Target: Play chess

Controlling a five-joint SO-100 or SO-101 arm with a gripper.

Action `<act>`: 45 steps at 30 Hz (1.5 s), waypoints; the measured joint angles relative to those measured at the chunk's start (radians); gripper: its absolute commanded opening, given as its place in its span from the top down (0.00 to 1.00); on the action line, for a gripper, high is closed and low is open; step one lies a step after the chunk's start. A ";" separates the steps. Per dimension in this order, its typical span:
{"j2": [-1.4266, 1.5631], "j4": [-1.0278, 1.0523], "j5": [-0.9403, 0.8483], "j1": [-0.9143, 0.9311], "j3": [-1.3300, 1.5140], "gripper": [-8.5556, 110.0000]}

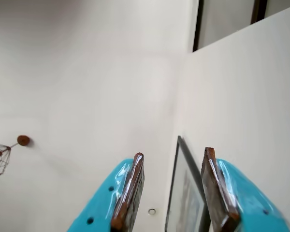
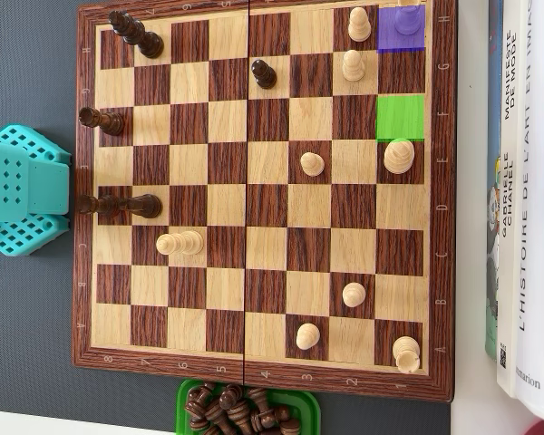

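The wooden chessboard fills the overhead view. Dark pieces stand along its left side, among them one at the top left. Light pieces are spread over the right half, such as a pawn and a larger piece. One square is marked purple with a piece on it, and another is marked green and is empty. In the wrist view my gripper points up at a white ceiling and wall, open, with nothing between its brown pads. Only the arm's teal base shows from overhead.
A green tray of captured dark pieces sits below the board's lower edge. Books lie along the board's right side. The wrist view shows a framed picture and a wire lamp hanging from the ceiling.
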 measured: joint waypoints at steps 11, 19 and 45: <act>0.000 0.342 0.000 -0.002 -0.025 0.78; 0.000 0.627 0.000 -0.052 -0.026 0.78; -0.017 2.279 0.003 -0.141 -0.383 0.78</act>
